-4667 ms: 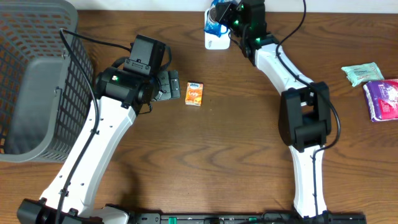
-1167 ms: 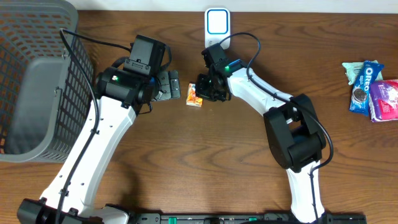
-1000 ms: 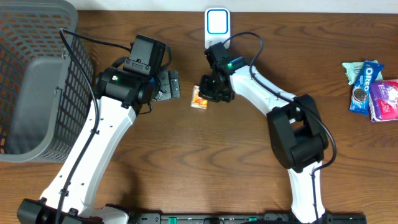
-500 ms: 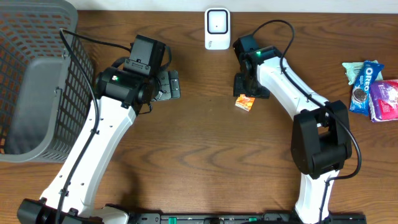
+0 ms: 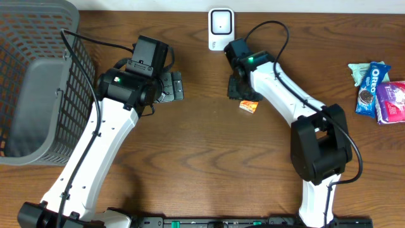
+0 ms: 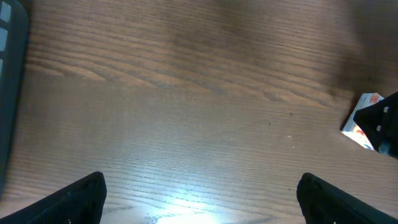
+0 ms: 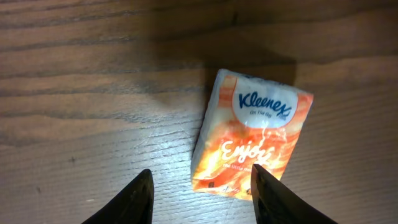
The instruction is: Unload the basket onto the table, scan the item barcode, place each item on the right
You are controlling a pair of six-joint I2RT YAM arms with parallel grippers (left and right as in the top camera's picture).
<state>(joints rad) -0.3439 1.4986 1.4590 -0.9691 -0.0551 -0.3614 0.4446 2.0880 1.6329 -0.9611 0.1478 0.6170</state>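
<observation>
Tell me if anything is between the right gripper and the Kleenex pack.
Nothing visible. In the wrist view the right gripper hangs open right over the Kleenex pack, which lies flat on the table, with only bare wood around it.

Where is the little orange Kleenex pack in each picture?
Overhead: the Kleenex pack lies right of middle, below the white scanner.
Left wrist: only a corner of the Kleenex pack shows, at the right edge.
Right wrist: it fills the middle, label up.
Shared landmark: the black right gripper, close beside it in all three.
</observation>
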